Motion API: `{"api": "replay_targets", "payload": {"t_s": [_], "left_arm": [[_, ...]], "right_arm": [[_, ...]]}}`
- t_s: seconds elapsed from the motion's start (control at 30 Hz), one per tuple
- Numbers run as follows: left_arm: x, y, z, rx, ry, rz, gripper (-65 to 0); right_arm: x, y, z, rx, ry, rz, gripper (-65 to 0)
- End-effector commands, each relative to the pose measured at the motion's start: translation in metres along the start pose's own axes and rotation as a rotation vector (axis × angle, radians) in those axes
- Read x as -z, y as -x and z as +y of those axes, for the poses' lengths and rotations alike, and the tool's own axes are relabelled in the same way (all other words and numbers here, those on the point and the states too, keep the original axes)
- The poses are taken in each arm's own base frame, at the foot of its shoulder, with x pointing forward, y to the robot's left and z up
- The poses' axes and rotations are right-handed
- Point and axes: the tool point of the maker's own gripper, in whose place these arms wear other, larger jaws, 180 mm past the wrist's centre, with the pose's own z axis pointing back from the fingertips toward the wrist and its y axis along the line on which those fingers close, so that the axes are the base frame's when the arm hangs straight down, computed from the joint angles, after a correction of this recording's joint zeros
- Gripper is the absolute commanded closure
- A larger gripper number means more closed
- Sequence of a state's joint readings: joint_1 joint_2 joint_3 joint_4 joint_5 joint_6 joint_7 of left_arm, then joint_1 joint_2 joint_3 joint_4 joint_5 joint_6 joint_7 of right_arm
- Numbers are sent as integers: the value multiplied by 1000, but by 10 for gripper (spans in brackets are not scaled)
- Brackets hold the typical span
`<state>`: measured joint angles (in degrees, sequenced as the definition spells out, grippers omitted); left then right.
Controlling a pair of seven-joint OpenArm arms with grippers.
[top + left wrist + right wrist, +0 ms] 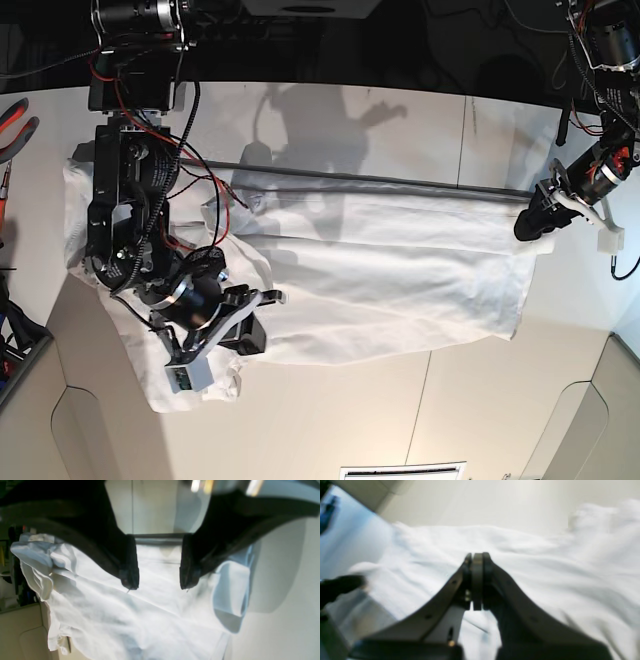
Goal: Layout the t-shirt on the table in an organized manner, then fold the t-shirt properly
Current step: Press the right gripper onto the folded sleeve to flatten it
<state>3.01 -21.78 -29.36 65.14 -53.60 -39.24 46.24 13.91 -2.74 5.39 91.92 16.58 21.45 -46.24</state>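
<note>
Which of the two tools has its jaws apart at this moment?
The left tool, at the base view's right edge: its two dark fingers stand apart above the t-shirt, holding nothing. The right tool has its fingers pressed together.

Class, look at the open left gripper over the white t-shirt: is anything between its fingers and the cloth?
Nothing visible. The left gripper has its fingers spread directly over the t-shirt, with only bare cloth lying beneath them on the table.

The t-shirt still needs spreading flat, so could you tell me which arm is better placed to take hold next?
The left gripper, probably: it hangs open just above the t-shirt, while the right gripper is shut.
</note>
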Motion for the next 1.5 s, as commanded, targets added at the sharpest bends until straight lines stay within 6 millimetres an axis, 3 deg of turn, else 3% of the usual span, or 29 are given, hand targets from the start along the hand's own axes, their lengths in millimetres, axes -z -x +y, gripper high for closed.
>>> {"api": "replay_targets", "payload": {"t_s": [0.0, 0.1, 0.2, 0.33, 0.43, 0.53, 0.67, 0.8, 0.9, 1.07, 1.23, 1.33, 1.47], "left_arm": [[-4, -22, -4, 30, 18, -54, -303], [-4, -22, -4, 30, 18, -54, -303], [-3, -23, -5, 30, 20, -57, -303], [-3, -26, -6, 30, 24, -64, -303], [-2, -28, -7, 30, 26, -70, -303], [-1, -30, -9, 31, 31, -75, -303], [2, -36, -12, 33, 39, -87, -303], [3, -38, -14, 36, 42, -91, -303], [3, -38, -13, 36, 41, -89, -303], [3, -37, -13, 36, 41, -86, -303], [3, -37, -13, 37, 41, -85, -303], [3, -36, -13, 38, 39, -81, -303], [3, -36, -13, 39, 38, -80, -303]], "right_arm": [[-11, -28, -14, -13, 69, -75, 0], [-48, -40, -59, 10, 271, -139, 0], [-85, -31, -95, 48, 393, -160, 0], [-115, 14, -127, 115, 477, -94, 0], [-129, 57, -132, 192, 478, -32, 0], [-132, 92, -124, 256, 434, 14, 0], [-119, 116, -111, 328, 357, 29, 0], [-90, 131, -95, 414, 279, 42, 0], [-60, 136, -70, 428, 173, 80, 0], [-16, 127, -7, 358, -50, 125, 0], [4, 106, 45, 258, -197, 117, 0], [10, 93, 57, 214, -228, 108, 0], [15, 78, 52, 159, -210, 101, 0]]}}
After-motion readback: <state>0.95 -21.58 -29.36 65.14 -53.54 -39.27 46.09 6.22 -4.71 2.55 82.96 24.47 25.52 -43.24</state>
